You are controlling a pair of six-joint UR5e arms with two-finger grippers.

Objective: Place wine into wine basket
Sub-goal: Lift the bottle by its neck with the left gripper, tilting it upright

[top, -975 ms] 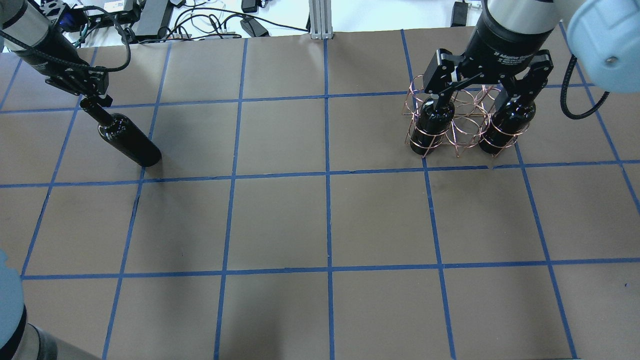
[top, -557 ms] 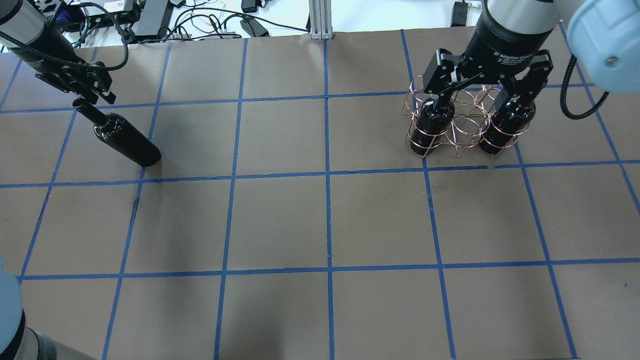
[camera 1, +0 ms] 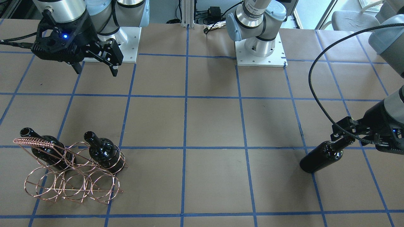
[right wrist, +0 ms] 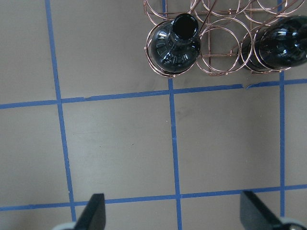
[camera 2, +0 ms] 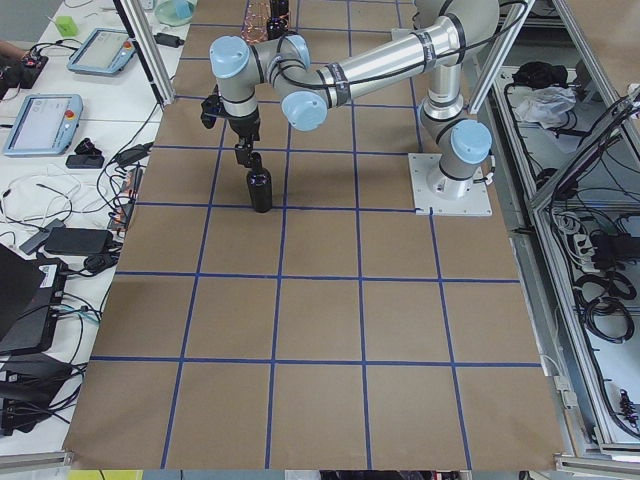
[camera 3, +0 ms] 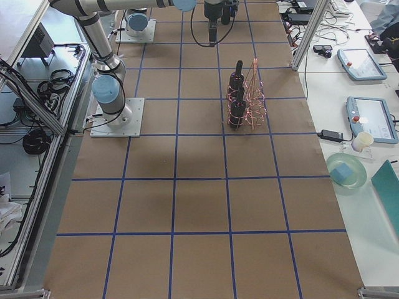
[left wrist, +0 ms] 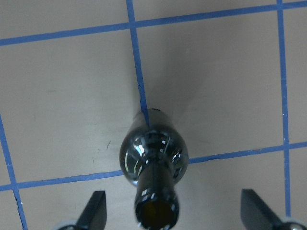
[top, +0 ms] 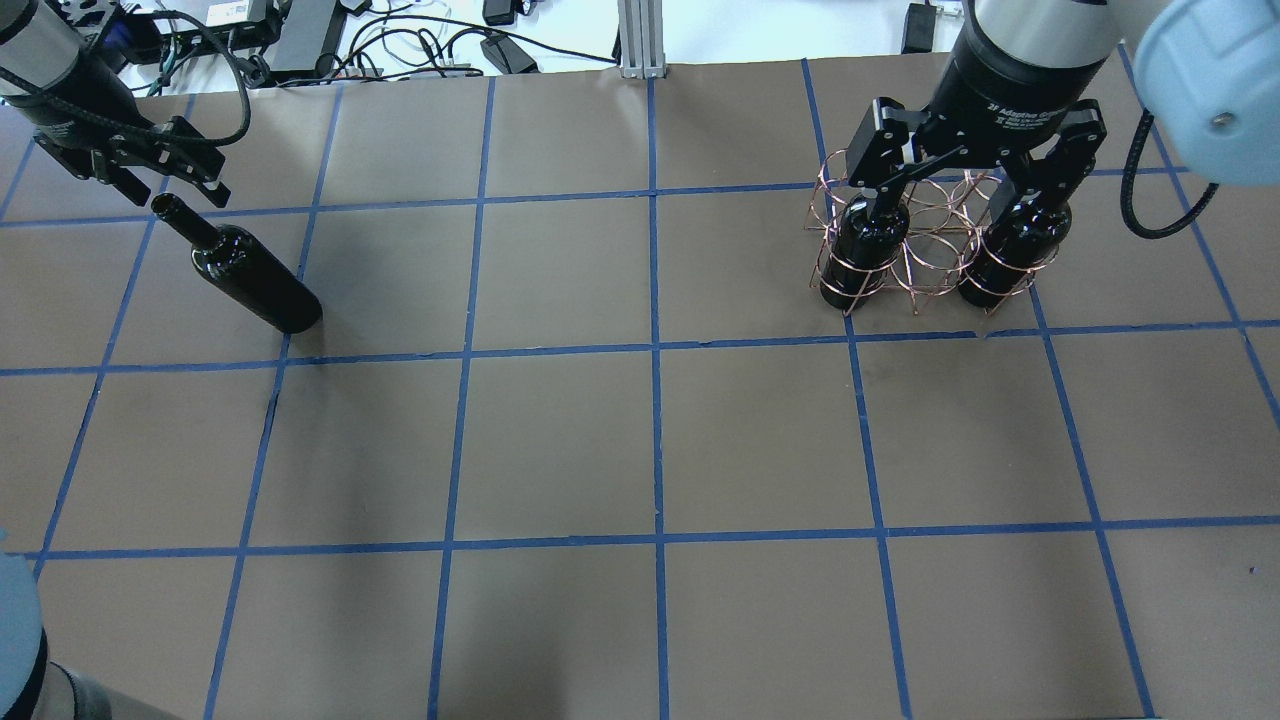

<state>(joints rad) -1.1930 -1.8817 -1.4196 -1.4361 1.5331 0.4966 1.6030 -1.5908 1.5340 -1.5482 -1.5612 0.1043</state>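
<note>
A glossy black wine bottle (top: 250, 280) stands upright on the table at the left, outside the basket; it also shows in the front view (camera 1: 325, 156). My left gripper (top: 172, 188) is open just above its mouth. In the left wrist view the fingers (left wrist: 96, 211) stand wide apart on either side of the bottle's neck (left wrist: 156, 201) without touching it. The copper wire wine basket (top: 930, 240) stands at the far right and holds two black bottles (top: 865, 250) (top: 1005, 255) in its end rings. My right gripper (top: 960, 190) is open and empty, high above the basket (right wrist: 216, 48).
The basket's wire-wrapped handle (camera 1: 34, 142) sticks up beside one bottle. The robot's base plates (camera 1: 258, 50) are at the table's robot side. Cables and power supplies (top: 300, 40) lie beyond the far edge. Blue tape lines grid the brown tabletop.
My left gripper has moved up and to the left, off the bottle's neck, to just above its mouth. The bottle's top has shifted slightly left. The right arm has not moved.
</note>
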